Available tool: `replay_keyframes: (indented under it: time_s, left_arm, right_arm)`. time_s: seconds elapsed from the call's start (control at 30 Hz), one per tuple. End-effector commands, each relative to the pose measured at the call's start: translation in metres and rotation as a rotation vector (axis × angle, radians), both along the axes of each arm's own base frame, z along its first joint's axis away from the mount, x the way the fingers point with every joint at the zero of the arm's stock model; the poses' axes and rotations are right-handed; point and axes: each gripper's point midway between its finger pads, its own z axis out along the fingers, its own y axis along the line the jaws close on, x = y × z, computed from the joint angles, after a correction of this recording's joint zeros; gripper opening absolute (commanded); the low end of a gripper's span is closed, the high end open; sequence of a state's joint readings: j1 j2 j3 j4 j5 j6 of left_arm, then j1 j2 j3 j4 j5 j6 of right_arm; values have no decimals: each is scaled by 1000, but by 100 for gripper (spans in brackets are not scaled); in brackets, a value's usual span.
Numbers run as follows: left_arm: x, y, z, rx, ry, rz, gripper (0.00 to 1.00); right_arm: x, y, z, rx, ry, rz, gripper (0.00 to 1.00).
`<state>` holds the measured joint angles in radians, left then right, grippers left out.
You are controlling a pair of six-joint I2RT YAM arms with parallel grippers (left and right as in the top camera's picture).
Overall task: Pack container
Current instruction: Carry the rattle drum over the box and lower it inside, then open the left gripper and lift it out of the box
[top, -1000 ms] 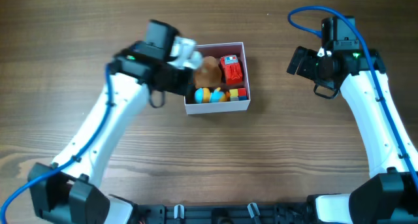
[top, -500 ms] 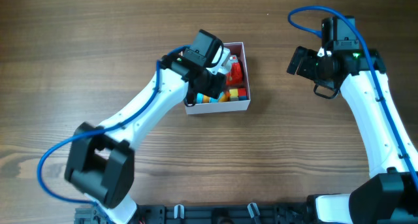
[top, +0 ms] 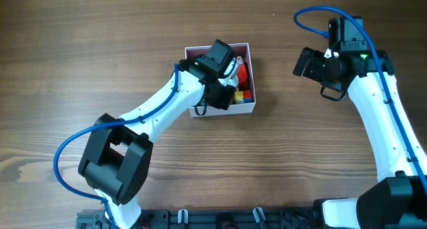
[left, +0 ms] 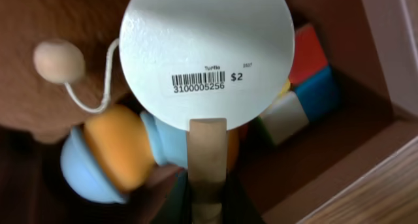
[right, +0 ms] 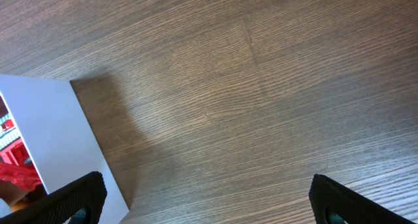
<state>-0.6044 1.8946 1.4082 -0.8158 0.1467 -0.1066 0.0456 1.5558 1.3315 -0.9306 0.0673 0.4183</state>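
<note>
Wood-grain table, square container, round-based toy

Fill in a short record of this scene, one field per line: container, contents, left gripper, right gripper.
container: white-walled box, open-topped, on the wooden table
contents: red toy, coloured blocks, blue-and-orange piece
left gripper: above the contents, apparently shut on a turtle toy whose white disc bears a $2 label
right gripper: open, empty, over bare table to the right of the container
</note>
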Motion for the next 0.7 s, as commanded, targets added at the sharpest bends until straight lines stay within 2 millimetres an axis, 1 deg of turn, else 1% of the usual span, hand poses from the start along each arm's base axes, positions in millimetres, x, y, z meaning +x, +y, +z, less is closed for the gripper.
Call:
replay_keyframes:
  time_s: [0.0,0.1,0.17,0.23,0.3,0.33,0.37,0.5,0.57,0.67]
  left_arm:
    - [-7,1,-1,12,39,40,4]
    - [-11,4,-3,24,60,50,5]
    - [-12,5,-3,29,63,51,18]
    - [-11,5,-3,28,60,51,35]
    - [-9,4,-2,24,53,51,47]
    - [-8,4,-2,22,48,52,51]
    - [-6,3,-2,21,38,52,53]
    - [0,-1,7,4,16,52,52]
    - [4,-4,18,-11,-6,52,52]
    - [12,-9,43,-42,-56,53,52]
  right_arm:
    - [0,1,-4,9,8,1,100]
    - [0,1,-4,9,8,1,100]
    - [0,1,-4,9,8,1,100]
    - [0,1,-4,9,8,1,100]
    - [0,1,-4,9,8,1,100]
    - [0,1,-4,9,8,1,100]
    - [0,1,-4,9,8,1,100]
    - [0,1,-4,9,8,1,100]
    - [0,1,-4,9,8,1,100]
    - [0,1,-4,9,8,1,100]
